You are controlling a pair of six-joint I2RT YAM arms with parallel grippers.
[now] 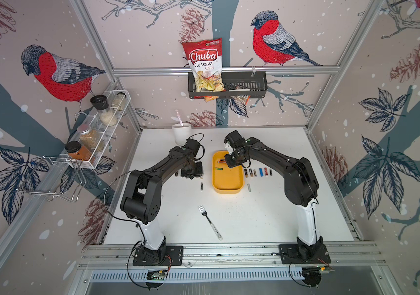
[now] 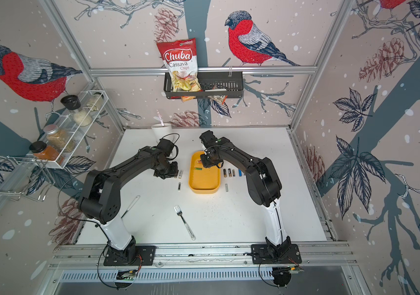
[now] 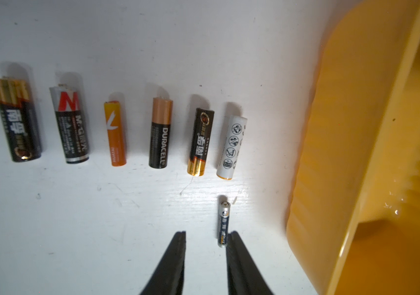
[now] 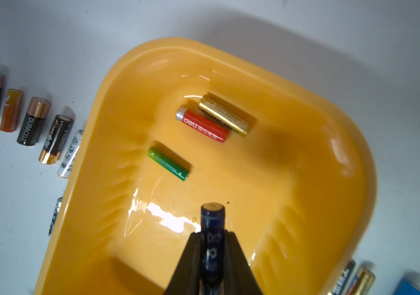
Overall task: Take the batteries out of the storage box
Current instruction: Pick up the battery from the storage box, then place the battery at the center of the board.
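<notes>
dark blue cylinder battery (image 4: 212, 217) gripped in right gripper (image 4: 212, 237) above shallow yellow plastic storage box (image 4: 344, 143); green battery (image 4: 168, 163), red battery (image 4: 202, 125), gold battery (image 4: 224, 116) lie inside. left gripper (image 3: 207, 233) narrowly apart, empty, over white table (image 3: 76, 217).

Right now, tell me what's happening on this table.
A yellow tray is being emptied. The right gripper is clamped on a blue battery over the tray; a green battery, a red battery and a gold battery lie inside. The left gripper is open and empty over the table, near a row of batteries laid out there.
</notes>
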